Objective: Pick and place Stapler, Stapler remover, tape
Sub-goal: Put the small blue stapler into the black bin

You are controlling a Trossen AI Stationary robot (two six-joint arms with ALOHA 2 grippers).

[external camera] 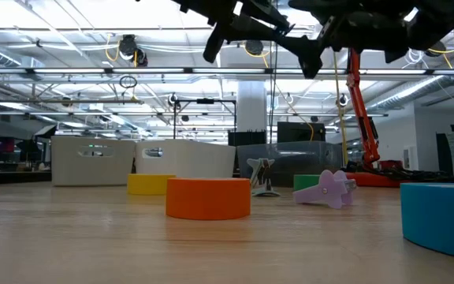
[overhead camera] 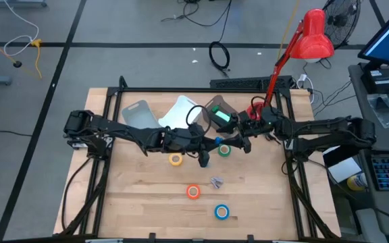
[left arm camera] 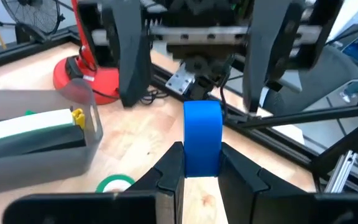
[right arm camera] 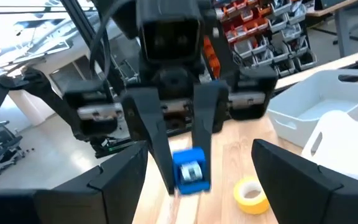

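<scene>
Left wrist view: blue stapler [left arm camera: 202, 138] between left jaws.

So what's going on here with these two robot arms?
The left end effector is shut on a small blue object, held in the air above the middle of the table. The right end effector faces it with its fingers spread wide on either side of the object, not gripping it, so it looks like a hand-over. The yellow, green, orange and blue tape rolls lie on the table.
</scene>
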